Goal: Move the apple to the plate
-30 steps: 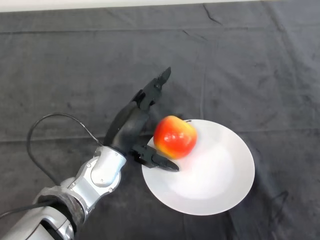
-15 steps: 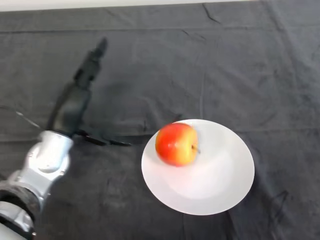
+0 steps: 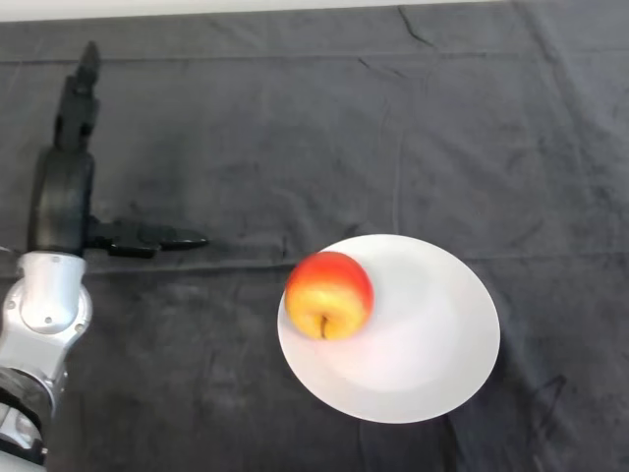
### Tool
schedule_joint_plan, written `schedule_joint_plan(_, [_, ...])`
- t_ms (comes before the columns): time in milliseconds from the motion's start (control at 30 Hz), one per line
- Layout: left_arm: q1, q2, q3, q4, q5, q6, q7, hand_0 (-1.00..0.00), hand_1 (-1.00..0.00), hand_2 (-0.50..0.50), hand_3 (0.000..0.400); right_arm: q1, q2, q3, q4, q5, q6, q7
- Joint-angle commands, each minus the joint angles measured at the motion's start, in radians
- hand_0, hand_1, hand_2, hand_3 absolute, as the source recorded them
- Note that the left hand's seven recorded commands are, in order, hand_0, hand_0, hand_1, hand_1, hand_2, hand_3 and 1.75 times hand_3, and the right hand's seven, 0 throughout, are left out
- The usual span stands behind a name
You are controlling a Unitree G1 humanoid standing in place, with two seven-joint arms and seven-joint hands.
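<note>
- Since the earlier frame, hand [image 3: 61, 202] has swung farther left, well apart from plate [image 3: 432, 364].
- Its fingers are straight and spread, holding nothing.
- Apple [image 3: 328, 295] rests on the plate's left rim.

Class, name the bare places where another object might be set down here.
Free: the right half of the round white plate, and dark cloth beyond the plate and right of it. Crowded: the plate's left rim, with the red-yellow apple, and the far left, with the open black hand.
</note>
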Motion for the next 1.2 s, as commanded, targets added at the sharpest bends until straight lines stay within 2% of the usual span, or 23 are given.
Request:
schedule_joint_plan(33, [0.048,0.069,0.055,0.047,-0.018,0.015,0.023,0.00,0.00,0.00,0.000,0.037,-0.018,-0.0052,0.012,0.0078,-0.007,0.0010])
schedule_joint_plan(467, [0.050,0.087,0.149,0.059,-0.018,0.069,0.104,0.00,0.00,0.00,0.000,0.037,-0.018,-0.0052,0.012,0.0077,-0.007,0.0009])
schedule_joint_plan(1200, [0.125,0.191,0.362,0.076,-0.092,0.153,0.228,0.00,0.00,0.00,0.000,0.037,-0.018,-0.0052,0.012,0.0077,-0.007,0.0009])
